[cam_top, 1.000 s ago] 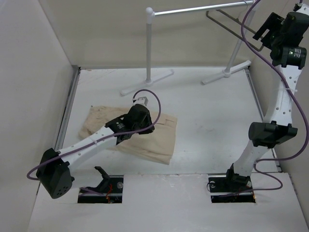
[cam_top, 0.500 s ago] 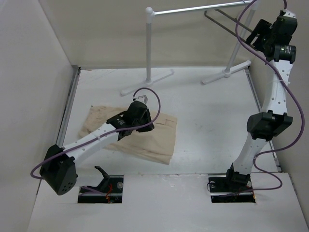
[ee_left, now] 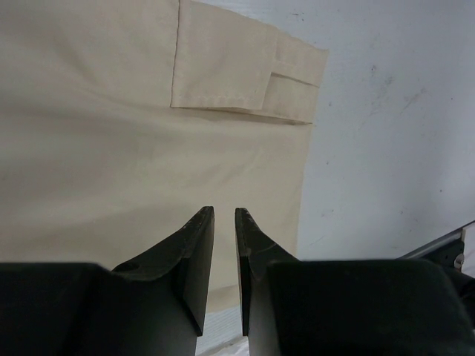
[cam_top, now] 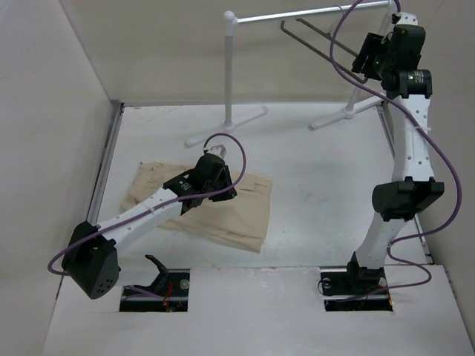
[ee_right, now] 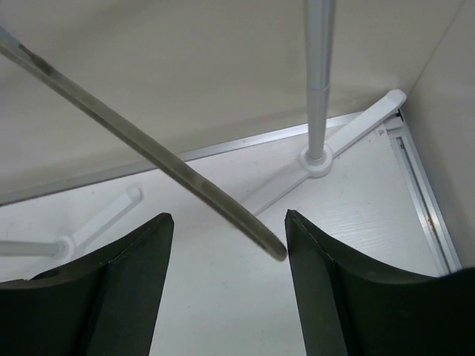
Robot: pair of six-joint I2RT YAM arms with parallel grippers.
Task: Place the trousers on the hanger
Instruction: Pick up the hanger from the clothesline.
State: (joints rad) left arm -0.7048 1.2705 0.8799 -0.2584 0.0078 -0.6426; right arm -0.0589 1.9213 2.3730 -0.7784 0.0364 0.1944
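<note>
Since the white table (cam_top: 312, 185) took up most of the overhead view, I'll start there: nearly everything sat on it. The white rack (cam_top: 228, 67) stood along the back, and the trousers (cam_top: 245, 215) lay folded flat on the left half, well apart from the rack.

The hanger (ee_right: 148, 148) was up in the air at the back right, just below the rack's rail. I couldn't tell whether its hook was on the rail. In the right wrist view its thin dark bar ran diagonally down between the fingers of the right gripper (ee_right: 226, 219). That gripper was spread wide around the bar, with nothing clamped.

The left gripper (ee_left: 224, 215) was low over the trousers near their right edge. Its fingers were drawn nearly together with only a slit between them, and no cloth was visibly pinched. A stitched flap (ee_left: 223, 74) lay just ahead of the tips.

My read is that this was the very first step – fetching the hanger – and the trousers weren't on it at all yet. The next move looked like closing the right fingers squarely on that skinny bar so it wouldn't swivel, then bringing it down toward the table. The left side would have to spread its fingers and catch a fold or edge – soft cloth like that likes to slip or bunch.
</note>
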